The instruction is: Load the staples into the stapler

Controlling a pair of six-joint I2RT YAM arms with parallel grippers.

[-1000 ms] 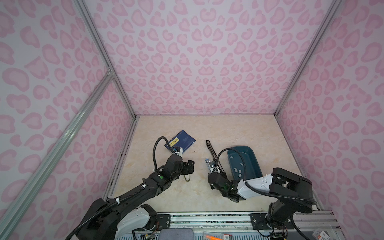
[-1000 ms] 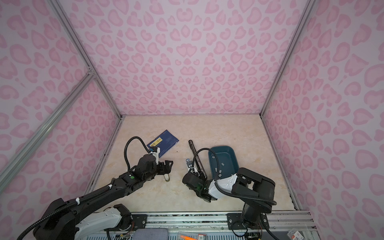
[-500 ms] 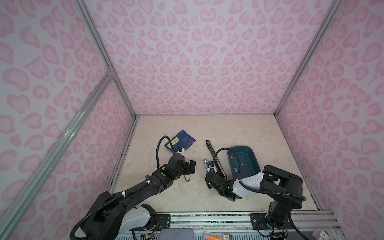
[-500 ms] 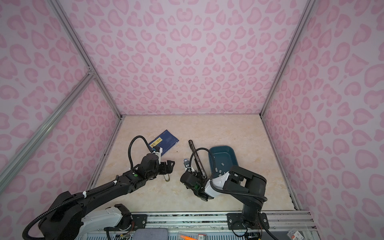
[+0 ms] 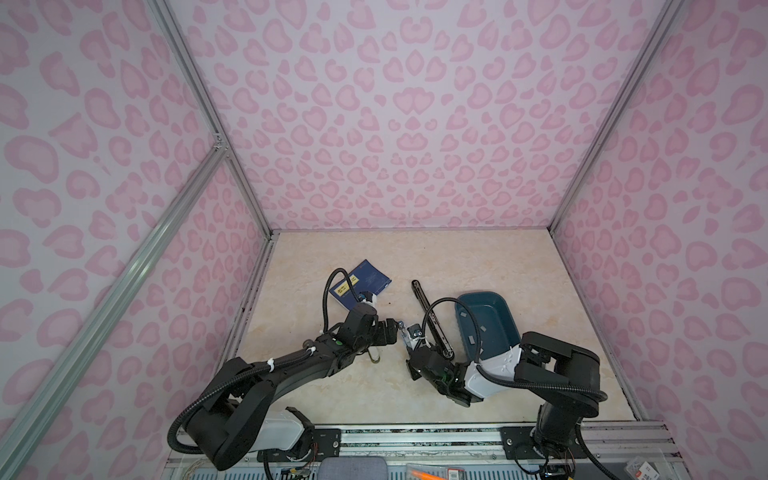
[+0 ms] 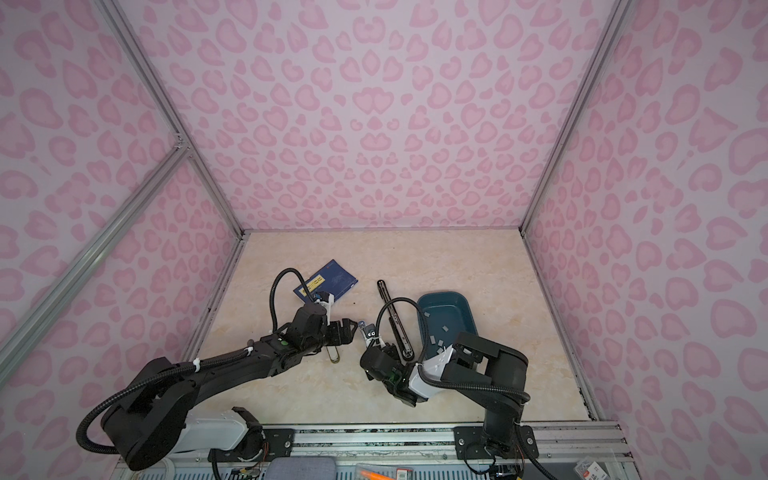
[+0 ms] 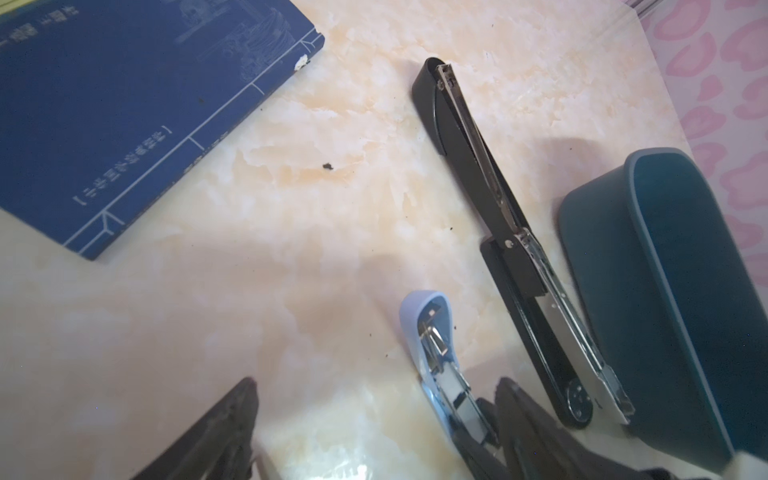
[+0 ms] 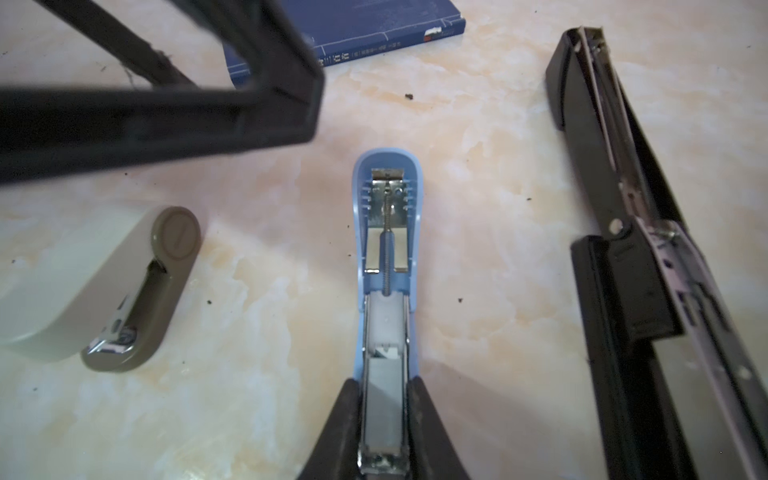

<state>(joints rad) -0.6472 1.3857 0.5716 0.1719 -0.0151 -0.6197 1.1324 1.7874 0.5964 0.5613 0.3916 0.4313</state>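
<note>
My right fingers [image 8: 343,419] have just pinched shut on the open blue stapler [image 8: 386,249], near the table's [image 5: 374,407] middle. Left fingers [image 7: 232,415] are spread. Staples [image 6: 444,328] wait in the teal tray [image 6: 440,296] at the right; I judge the stapler steadied for loading.

The left arm is extending forward toward the centre, forearm low; the left gripper [image 5: 392,332] is presenting widely spread jaws. The right arm is bending sharply at the elbow, forearm pointing inward; the right gripper [image 8: 384,415] is clamping the blue stapler [image 8: 386,232] between both fingers.
</note>
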